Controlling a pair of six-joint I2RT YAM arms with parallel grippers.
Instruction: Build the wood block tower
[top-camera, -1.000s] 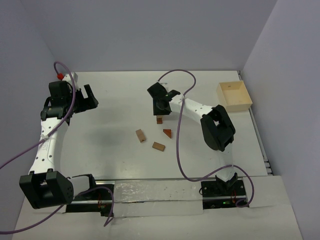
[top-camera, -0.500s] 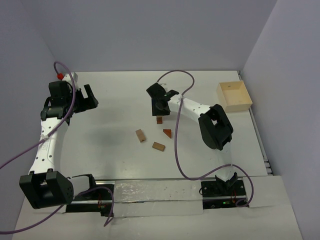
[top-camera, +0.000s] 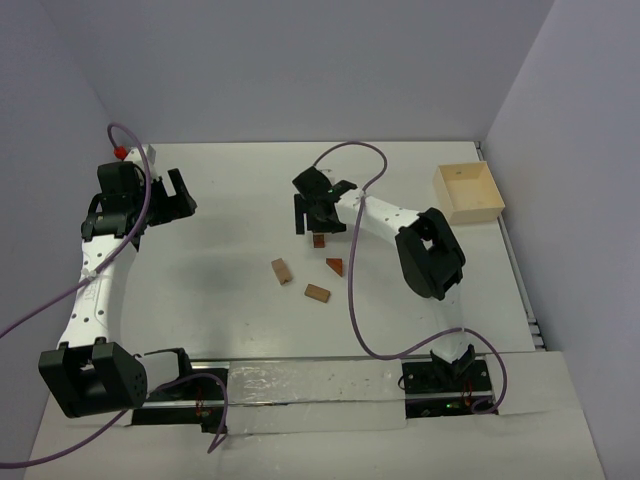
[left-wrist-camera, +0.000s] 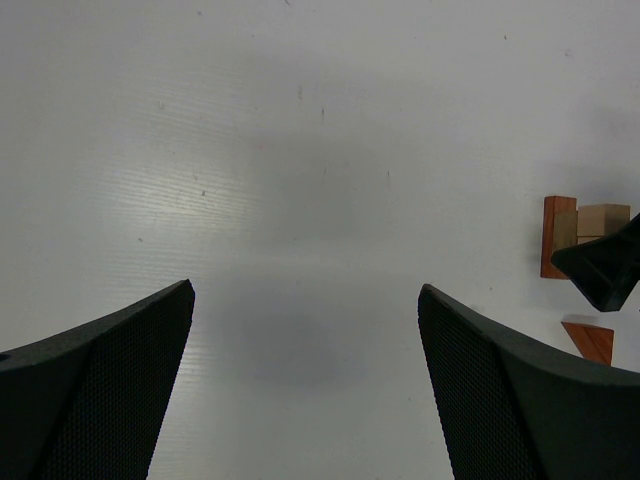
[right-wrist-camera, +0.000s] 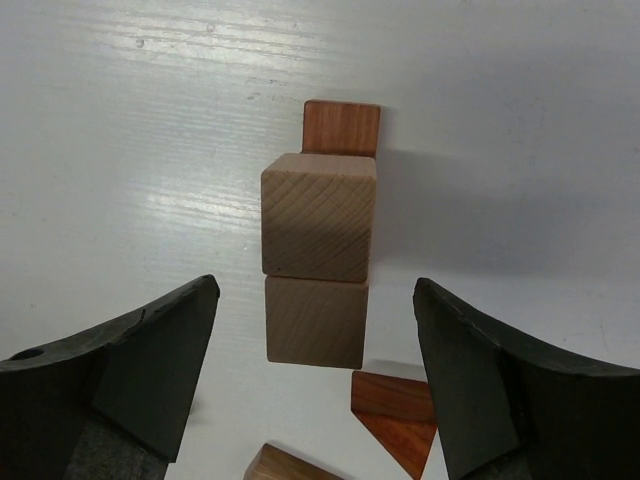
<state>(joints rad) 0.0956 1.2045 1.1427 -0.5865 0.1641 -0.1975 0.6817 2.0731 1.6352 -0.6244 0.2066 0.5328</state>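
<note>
wood block tower (right-wrist-camera: 320, 215) stands with long axis vertical between spread right jaws; left jaws spread.

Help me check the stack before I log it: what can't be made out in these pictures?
Top view: the tower is too small and partly under the right hand to count its blocks.
Left wrist view: a dark finger of that hand covers the tower's lower corner.
Right wrist view: the bottom edge cuts off the wedge and a tan block.
</note>
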